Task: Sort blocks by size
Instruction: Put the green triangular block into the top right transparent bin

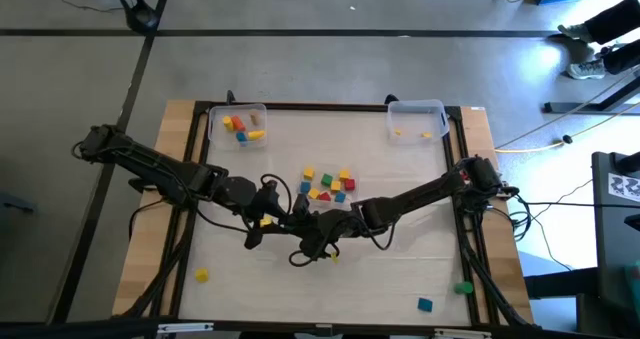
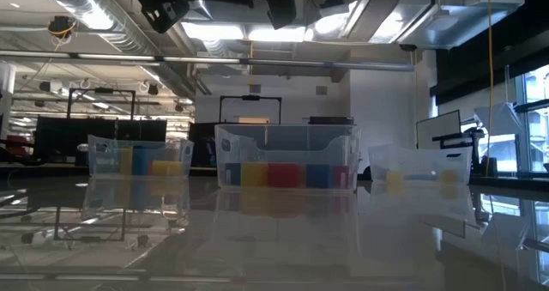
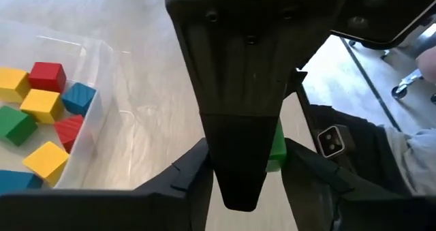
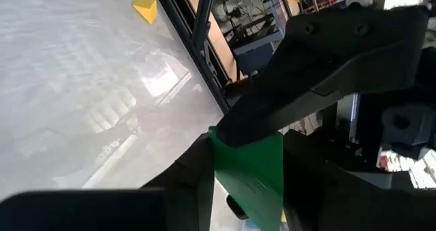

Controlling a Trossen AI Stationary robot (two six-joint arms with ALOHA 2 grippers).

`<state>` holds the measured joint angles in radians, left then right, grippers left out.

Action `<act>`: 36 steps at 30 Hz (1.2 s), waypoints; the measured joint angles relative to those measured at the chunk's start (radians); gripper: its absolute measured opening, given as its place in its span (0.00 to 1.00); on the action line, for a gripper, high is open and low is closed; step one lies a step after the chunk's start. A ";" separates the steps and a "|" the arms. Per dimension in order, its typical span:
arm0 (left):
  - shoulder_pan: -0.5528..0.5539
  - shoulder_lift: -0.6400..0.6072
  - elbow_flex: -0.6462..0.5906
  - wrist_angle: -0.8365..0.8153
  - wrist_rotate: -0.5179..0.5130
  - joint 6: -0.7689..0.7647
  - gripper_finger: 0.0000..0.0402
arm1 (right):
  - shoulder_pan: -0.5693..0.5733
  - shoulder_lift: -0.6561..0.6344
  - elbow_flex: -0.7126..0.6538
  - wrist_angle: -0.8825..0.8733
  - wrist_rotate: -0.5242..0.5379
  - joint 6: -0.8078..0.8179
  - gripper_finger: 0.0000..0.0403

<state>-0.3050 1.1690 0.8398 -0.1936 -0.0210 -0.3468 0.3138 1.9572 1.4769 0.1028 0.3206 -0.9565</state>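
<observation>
At the far left of the table stood the left bin (image 1: pixel 214 129); in it lay a few orange, yellow and blue blocks (image 1: pixel 240 126). Near the front edge on the same side, one yellow block (image 1: pixel 202 275) lay alone on the table, well apart from everything else.

The left arm reached from the left side towards the middle; the left gripper (image 1: pixel 280 217) was near the centre of the table, just in front of the middle bin (image 2: pixel 287 136). It met the right gripper (image 1: pixel 318 237) there, tip against tip. Between the two was the green block (image 4: pixel 248 166), lifted off the table. In the left wrist view the green block (image 3: pixel 276 146) showed only as a small edge behind a dark finger of the other arm; whether the left gripper clamped it or only touched it, we could not tell.

The middle bin held a heap of blocks (image 1: pixel 325 184), red, yellow, green and blue, lying close together.

The right arm came from the right side; in its own wrist view the green block sat between its two fingers and touched both, so the right gripper was narrow and closed on this block.

At the far right stood the right bin (image 1: pixel 440 107) with a few small yellow blocks (image 1: pixel 427 134). Near the front right corner lay a blue block (image 1: pixel 425 304); just beside it lay a loose green piece (image 1: pixel 463 288).
</observation>
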 joint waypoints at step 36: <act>-0.080 -0.316 0.002 -0.501 -0.295 -0.172 0.52 | 0.001 -0.051 -0.002 -0.079 0.137 0.176 0.20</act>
<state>-0.3848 0.8534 0.8413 -0.6948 -0.3157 -0.5184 0.3145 1.9065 1.4753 0.0240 0.4572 -0.7800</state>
